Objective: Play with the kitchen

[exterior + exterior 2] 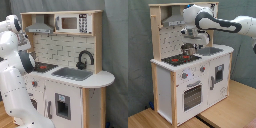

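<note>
The kitchen [188,90] is a tall white and light-wood toy with red stove burners [178,59], knobs, an oven door [192,95], a sink [210,50] and a grey hood [175,21]. In the second exterior view my gripper [190,40] reaches in from the right below the hood. A small metal pot [188,49] hangs right under it, just above the back of the stove. In the first exterior view the kitchen [75,95] stands at the right, and my own arm [17,65] hides the gripper and the pot.
A black faucet [85,59] curves over the sink [72,73], and a toy microwave [75,22] sits at the top. A grey curtain hangs behind the kitchen. Wooden floor [228,110] lies in front.
</note>
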`<state>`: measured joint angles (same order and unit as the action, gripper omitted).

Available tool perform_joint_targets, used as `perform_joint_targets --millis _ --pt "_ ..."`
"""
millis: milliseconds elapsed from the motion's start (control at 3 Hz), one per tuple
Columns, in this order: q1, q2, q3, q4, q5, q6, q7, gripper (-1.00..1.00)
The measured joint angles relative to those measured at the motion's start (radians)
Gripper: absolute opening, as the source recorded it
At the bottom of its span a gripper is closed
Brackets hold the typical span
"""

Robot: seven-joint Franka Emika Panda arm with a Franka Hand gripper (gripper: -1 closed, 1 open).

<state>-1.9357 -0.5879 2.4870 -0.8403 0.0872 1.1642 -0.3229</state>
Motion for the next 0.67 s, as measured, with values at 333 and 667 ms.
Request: perform_joint_targets --millis 333,667 --pt "0.049 0.041 0.000 -0.017 -0.070 -0.035 -0.013 -1.00" --pt "0.052 0.097 0.001 -0.067 -0.129 -0.082 -0.028 -1.00"
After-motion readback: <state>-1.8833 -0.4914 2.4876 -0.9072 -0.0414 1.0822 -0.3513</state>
